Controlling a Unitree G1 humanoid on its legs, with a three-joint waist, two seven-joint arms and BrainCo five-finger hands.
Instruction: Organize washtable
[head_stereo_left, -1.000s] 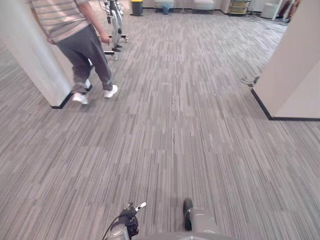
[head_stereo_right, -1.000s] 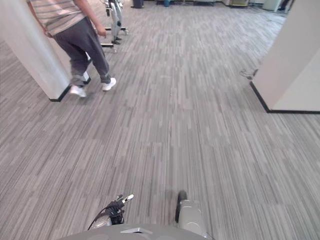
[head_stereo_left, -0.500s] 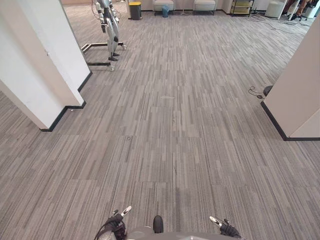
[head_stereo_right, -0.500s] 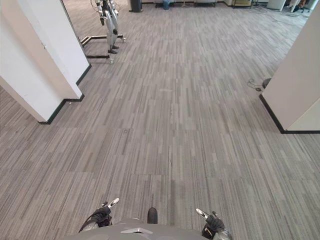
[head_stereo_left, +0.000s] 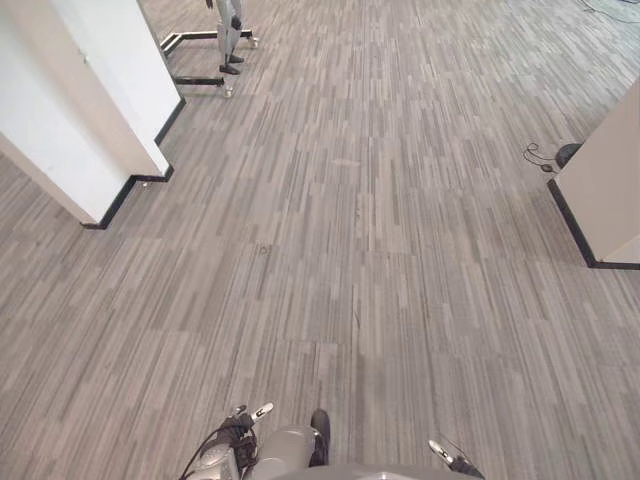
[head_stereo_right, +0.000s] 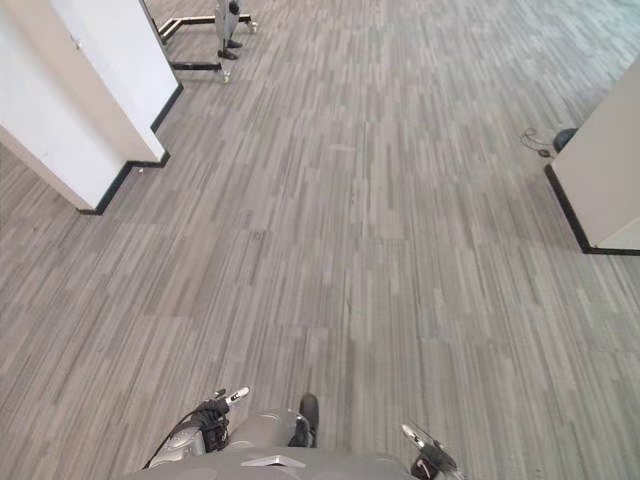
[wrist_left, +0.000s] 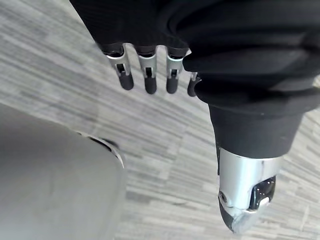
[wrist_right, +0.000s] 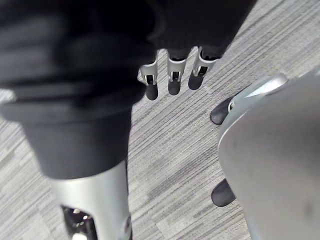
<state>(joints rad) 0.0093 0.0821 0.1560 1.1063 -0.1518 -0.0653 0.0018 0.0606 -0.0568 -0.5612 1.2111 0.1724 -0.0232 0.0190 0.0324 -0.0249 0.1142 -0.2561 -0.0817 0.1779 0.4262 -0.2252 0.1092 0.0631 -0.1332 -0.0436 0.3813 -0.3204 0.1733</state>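
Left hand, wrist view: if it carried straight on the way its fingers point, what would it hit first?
Most likely the grey striped carpet floor. The left hand hangs with fingers straight, holding nothing, and nothing lies between their tips and it, though depth is unclear.

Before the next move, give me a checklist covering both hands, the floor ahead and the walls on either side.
1. Left hand empty, fingers straight: ok.
2. Right hand empty, fingers straight: ok.
3. Floor straight ahead free of obstacles: ok.
4. White wall on the left, off the straight path: ok.
5. Right wall with a cable at its foot, off to the side: ok.
6. Which way to head: cannot tell.
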